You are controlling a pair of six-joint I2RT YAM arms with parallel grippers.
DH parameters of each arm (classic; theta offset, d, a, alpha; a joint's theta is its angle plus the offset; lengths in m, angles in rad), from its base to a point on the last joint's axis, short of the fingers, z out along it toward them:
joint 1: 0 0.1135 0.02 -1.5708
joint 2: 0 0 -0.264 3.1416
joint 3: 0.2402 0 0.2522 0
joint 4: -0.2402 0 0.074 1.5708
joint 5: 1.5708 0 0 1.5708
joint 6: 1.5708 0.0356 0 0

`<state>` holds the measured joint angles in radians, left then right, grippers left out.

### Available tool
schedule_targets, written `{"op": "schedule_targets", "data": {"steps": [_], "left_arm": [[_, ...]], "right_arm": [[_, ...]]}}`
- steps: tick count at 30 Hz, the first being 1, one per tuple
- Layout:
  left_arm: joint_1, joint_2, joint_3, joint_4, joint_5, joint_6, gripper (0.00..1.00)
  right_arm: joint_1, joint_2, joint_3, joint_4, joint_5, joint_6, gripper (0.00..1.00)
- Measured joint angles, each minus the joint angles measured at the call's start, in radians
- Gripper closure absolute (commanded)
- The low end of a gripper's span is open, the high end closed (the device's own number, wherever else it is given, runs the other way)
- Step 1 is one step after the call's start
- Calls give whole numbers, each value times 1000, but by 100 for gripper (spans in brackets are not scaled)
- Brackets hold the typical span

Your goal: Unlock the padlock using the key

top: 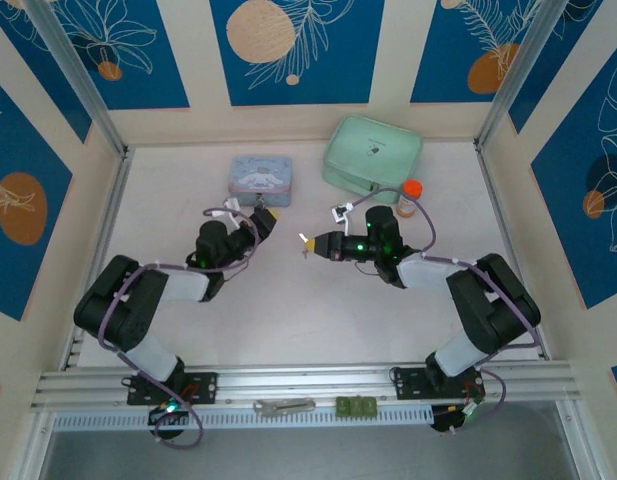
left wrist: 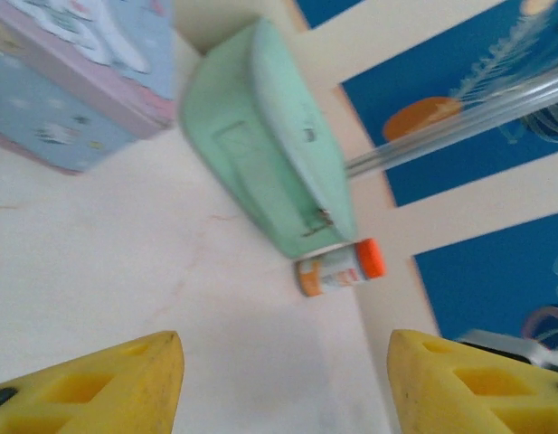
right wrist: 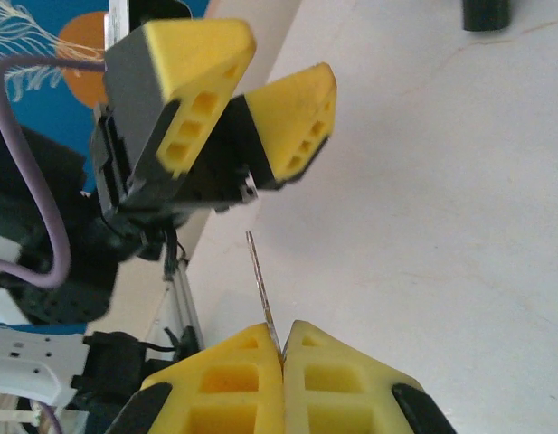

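while right jaws pinch the key (right wrist: 259,280), blue tin (top: 260,175), green case (top: 373,152), bottle (top: 409,198) beyond

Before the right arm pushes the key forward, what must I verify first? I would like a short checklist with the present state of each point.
1. Key clamped in right gripper: ok.
2. Key tip aimed at left gripper: ok.
3. Padlock held by left gripper: cannot tell; a dark block shows behind its fingertips.
4. Keyhole facing the key: cannot tell.
5. Gap ahead of key tip free: ok.
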<state>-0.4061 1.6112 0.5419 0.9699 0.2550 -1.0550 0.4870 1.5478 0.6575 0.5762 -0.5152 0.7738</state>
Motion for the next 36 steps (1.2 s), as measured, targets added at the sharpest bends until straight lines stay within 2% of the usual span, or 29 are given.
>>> {"op": "schedule_targets", "data": {"steps": [4, 9, 15, 23, 36], "left_arm": [[54, 0, 74, -226, 21, 100, 41], [80, 10, 178, -489, 14, 255, 41], [104, 76, 307, -689, -39, 404, 42], [122, 231, 457, -805, -77, 533, 43], [128, 371, 584, -821, -84, 598, 48]], "right_arm": [[14, -17, 36, -129, 48, -69, 100], [31, -32, 80, -249, 104, -130, 100], [31, -35, 88, -317, 148, -158, 100], [32, -37, 88, -340, 161, -166, 100], [37, -60, 86, -339, 169, -165, 100]]}}
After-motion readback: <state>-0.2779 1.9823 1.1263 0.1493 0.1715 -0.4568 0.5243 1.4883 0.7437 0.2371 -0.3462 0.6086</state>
